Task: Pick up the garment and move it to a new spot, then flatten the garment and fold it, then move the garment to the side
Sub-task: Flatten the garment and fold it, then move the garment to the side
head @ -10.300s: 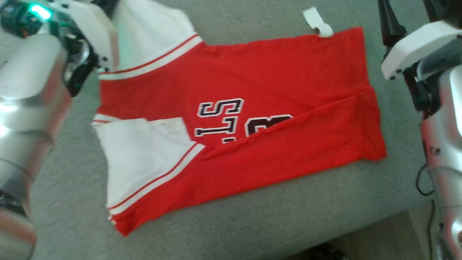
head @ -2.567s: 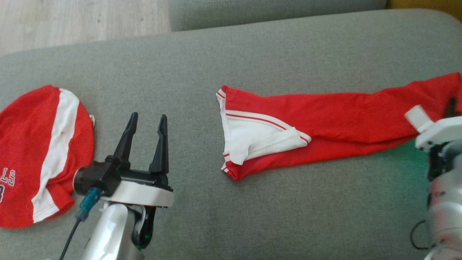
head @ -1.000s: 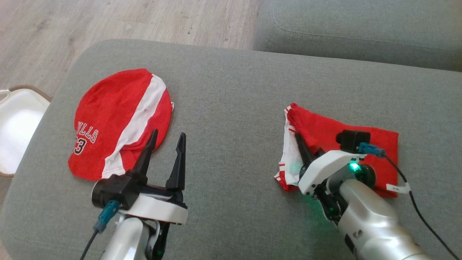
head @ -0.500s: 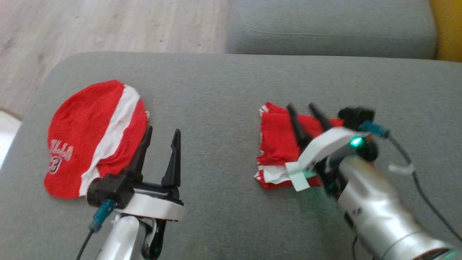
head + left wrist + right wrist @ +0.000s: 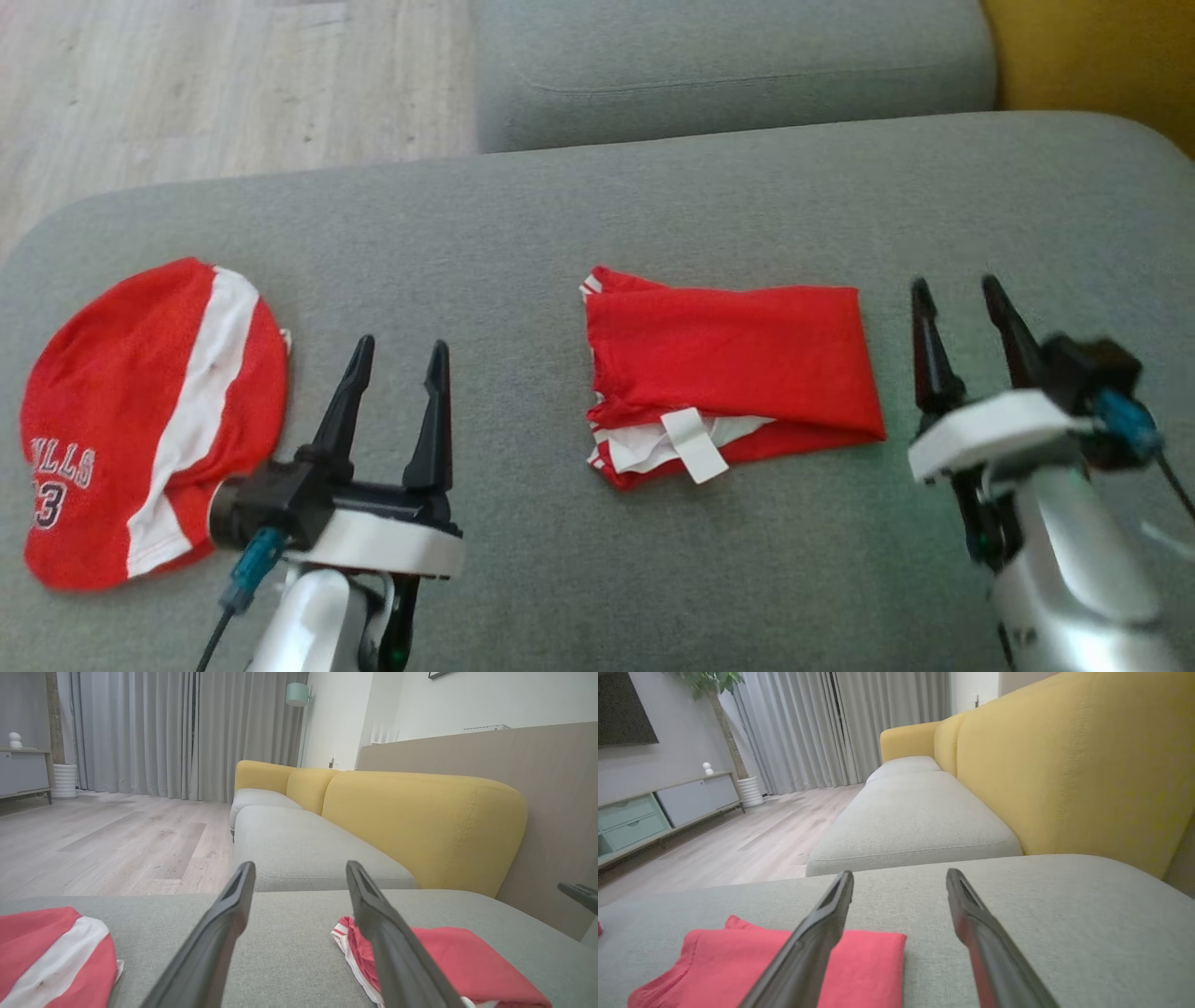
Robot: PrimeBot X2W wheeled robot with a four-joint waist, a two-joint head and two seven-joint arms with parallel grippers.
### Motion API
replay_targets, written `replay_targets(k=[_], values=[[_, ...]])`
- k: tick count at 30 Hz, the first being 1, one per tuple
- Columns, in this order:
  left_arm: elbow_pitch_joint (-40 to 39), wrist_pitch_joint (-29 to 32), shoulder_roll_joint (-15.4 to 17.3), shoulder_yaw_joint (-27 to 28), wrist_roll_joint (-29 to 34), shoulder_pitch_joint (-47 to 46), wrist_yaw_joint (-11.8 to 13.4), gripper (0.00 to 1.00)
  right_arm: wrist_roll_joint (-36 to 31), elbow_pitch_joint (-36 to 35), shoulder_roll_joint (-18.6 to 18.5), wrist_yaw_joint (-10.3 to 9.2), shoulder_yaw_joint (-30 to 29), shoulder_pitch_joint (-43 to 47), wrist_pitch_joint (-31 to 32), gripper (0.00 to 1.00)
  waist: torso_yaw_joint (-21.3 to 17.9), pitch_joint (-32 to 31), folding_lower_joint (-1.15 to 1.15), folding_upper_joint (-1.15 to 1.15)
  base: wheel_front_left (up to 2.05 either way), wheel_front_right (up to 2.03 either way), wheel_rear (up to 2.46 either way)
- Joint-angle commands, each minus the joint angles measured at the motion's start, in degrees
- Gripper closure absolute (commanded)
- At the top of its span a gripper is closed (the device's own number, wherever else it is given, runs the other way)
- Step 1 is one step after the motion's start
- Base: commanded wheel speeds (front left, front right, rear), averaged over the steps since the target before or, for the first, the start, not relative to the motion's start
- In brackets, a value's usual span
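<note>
1. We see the garment folded, lying mid-cushion on the sofa.
2. Left jaws and right jaws stand wide and empty, either side of it, not touching.
3. We judge that only the move aside remains.

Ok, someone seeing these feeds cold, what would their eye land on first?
The folded red garment lies in the middle of the grey sofa seat, a white tag on its near edge. A red-and-white jersey sits at the far left. The left tool and right tool stand open either side, holding nothing.
</note>
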Motion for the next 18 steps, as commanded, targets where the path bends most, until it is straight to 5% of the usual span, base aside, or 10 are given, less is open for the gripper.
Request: replay_targets(k=[1,18], values=[[-1.8,-0.5,0.2,2.6,0.3,-1.3,-0.1,0.00,-1.6,-4.1,1.2,0.39,0.0,-0.1,-0.6,0.00,-0.5,0.0,0.00,0.00,0.00,0.00,0.00],[-2.3,-0.5,-0.2,2.9,2.1,2.5,-0.9,0.00,-3.6,-12.3,3.4,0.39,-3.2,10.5,0.0,0.00,-0.2,-0.2,0.00,0.00,0.00,0.00,0.00]])
